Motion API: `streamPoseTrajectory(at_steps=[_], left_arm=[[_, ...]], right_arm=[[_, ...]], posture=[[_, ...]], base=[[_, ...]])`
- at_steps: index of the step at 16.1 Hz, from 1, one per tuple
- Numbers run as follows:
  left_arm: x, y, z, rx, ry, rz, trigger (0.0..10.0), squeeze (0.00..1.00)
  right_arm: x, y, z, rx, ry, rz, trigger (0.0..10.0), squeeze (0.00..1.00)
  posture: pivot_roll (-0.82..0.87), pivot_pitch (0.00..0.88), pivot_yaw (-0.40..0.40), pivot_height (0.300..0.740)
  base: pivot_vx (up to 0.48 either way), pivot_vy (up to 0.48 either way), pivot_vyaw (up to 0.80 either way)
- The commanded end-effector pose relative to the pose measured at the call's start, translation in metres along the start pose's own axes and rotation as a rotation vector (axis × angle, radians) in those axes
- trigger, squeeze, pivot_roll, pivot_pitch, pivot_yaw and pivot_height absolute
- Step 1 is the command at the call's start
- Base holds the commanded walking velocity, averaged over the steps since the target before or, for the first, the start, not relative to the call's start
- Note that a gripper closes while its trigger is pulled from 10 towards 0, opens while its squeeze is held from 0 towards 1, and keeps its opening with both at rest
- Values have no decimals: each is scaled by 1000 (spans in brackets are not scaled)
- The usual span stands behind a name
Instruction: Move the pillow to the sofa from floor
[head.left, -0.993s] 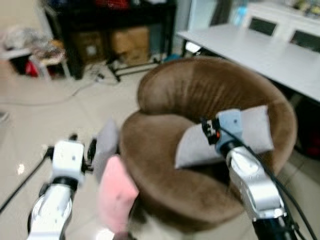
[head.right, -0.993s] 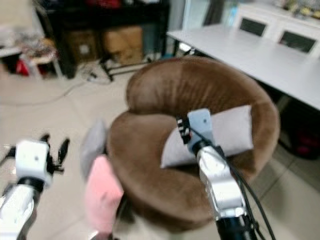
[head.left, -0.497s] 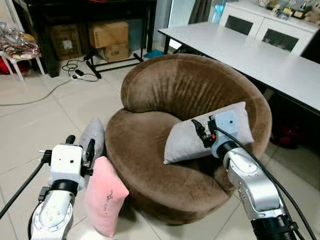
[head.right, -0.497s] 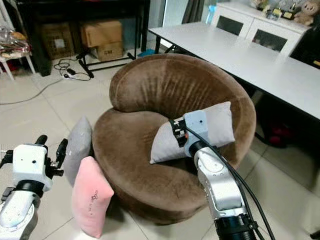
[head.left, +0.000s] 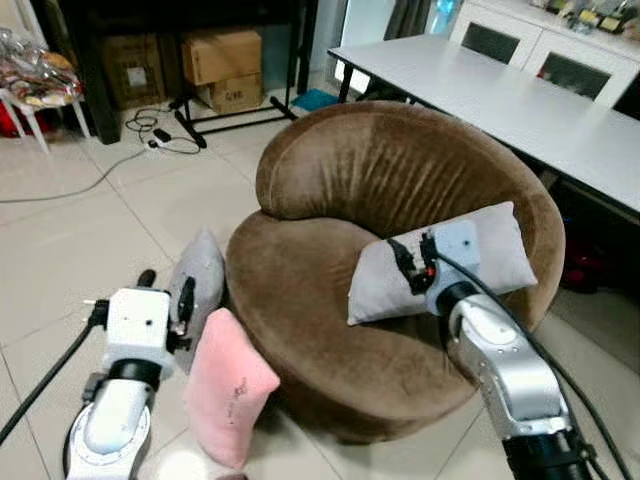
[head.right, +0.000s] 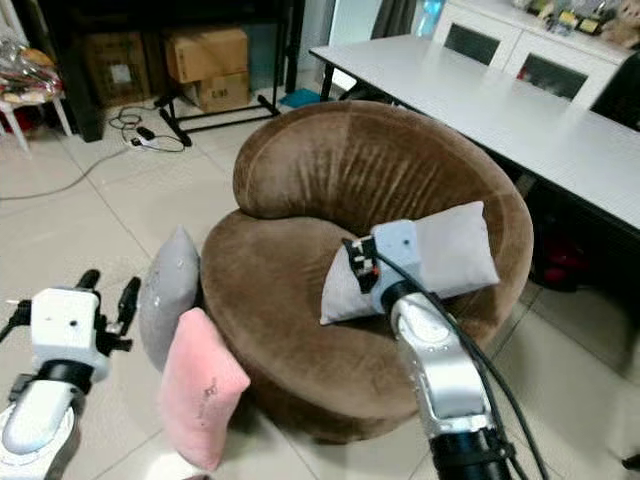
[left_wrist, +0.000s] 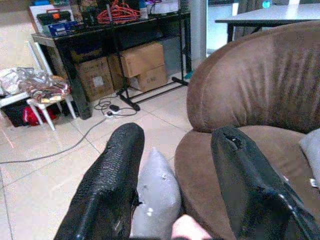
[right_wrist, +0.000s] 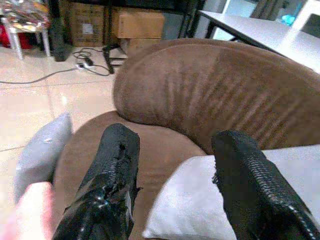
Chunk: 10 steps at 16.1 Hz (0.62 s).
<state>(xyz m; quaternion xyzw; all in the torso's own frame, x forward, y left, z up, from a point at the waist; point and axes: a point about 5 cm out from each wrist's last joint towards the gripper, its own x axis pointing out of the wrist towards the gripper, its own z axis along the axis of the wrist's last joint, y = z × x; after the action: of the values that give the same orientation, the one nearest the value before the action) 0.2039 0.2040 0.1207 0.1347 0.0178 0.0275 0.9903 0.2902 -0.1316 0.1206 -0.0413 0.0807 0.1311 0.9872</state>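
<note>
Tiled floor: pink pillow leans on brown sofa, no legible labels; left gripper and right gripper fingers spread, empty.

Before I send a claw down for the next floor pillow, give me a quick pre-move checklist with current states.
1. Left claw open, holding nothing: ok.
2. Right claw open, holding nothing: ok.
3. Pink pillow on the floor, leaning against the sofa: ok.
4. Grey floor pillow behind it, also unheld: ok.
5. One grey pillow already lies on the sofa seat: ok.
6. Left claw lowered to a pillow: not ok, it sits above them.
</note>
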Motion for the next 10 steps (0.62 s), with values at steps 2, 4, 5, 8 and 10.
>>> streamPoseTrajectory(at_steps=[2,4,5,8,10], left_arm=[[1,-1,4,3,-20,-11,10000,0],[2,-1,5,4,-21,-13,10000,0],[2,-1,5,5,-21,-15,10000,0],[2,-1,5,7,-21,-19,10000,0],[2,-1,5,-6,-20,-18,10000,0]], right_arm=[[-1,-4,1,8,2,-13,10000,0],[-3,-3,-1,17,10,-12,10000,0],[-3,-2,-2,18,13,-11,10000,0],[-3,-2,-3,20,16,-10,10000,0],[-3,-2,-3,27,20,-11,10000,0]], posture=[[65,0,-114,740],[66,0,-114,740],[67,0,-113,740],[69,0,-113,740],[70,0,-113,740]], base=[[0,354,0],[0,354,0],[0,356,0],[0,356,0],[0,356,0]])
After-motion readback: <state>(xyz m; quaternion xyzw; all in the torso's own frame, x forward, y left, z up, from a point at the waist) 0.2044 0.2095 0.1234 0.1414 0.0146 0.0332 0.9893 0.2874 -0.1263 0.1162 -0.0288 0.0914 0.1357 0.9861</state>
